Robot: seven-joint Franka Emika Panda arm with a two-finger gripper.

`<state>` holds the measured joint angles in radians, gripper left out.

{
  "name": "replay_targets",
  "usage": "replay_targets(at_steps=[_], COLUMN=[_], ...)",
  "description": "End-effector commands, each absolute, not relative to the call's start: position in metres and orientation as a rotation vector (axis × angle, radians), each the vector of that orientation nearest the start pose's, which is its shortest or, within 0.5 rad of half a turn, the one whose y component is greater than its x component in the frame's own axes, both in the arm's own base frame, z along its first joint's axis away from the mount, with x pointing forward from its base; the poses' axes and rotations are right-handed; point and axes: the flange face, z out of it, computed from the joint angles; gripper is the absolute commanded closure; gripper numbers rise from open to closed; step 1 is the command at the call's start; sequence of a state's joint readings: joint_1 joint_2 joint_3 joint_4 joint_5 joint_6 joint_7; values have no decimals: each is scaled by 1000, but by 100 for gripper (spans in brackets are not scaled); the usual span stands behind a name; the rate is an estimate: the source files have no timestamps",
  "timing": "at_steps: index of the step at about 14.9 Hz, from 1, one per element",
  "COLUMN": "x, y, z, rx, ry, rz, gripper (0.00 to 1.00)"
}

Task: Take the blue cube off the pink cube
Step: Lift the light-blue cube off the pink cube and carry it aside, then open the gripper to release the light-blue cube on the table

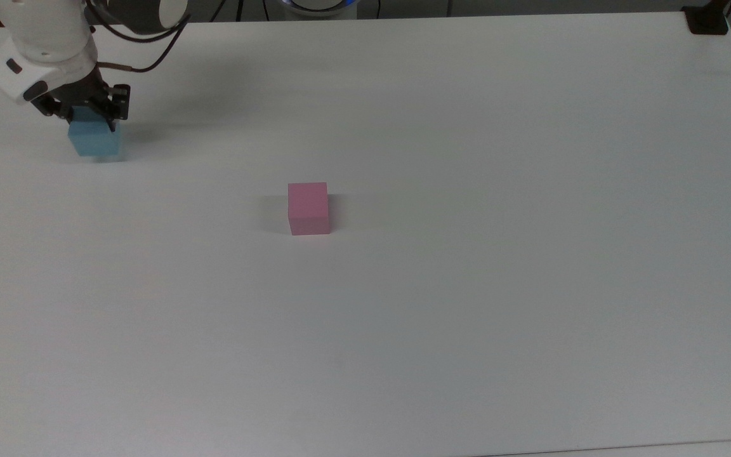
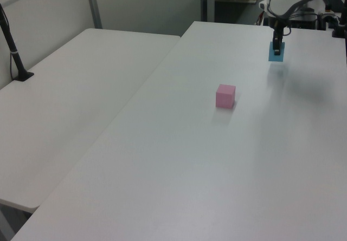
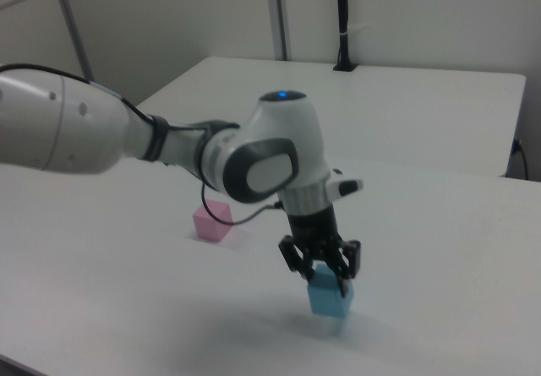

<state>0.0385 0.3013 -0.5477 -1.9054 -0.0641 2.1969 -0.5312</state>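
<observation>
The pink cube (image 1: 308, 207) stands alone on the white table (image 1: 467, 254), near the middle; I also see the pink cube (image 2: 225, 96) in the left view and the pink cube (image 3: 212, 220) in the right view. The blue cube (image 1: 93, 140) is far to the top view's left, held from above by my gripper (image 1: 84, 117), which is shut on it. In the right view the blue cube (image 3: 330, 296) sits at or just above the table surface under my gripper (image 3: 322, 276). In the left view the blue cube (image 2: 276, 52) hangs from my gripper (image 2: 277, 45) at the far right.
A second white table (image 2: 70, 89) adjoins on the left view's left, with a black post (image 2: 13, 51) on it. A black post base (image 1: 708, 22) sits at the top view's upper right corner. The arm's cable (image 1: 143, 63) trails behind the wrist.
</observation>
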Motion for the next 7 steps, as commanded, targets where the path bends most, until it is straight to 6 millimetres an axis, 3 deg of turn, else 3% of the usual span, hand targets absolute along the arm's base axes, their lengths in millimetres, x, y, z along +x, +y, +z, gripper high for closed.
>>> replay_targets(at_steps=[1,2,4,5,7], x=[543,540,534,534,531], y=[-296,-299,-308,-308,-306], z=[326,321,323,326,353], rx=[-3369,-3363,-3353,-3352,-3329], ry=[-236,-259,-275,-268,-209], rz=[151,170,186,181,167], gripper=[60,56,0,0,0])
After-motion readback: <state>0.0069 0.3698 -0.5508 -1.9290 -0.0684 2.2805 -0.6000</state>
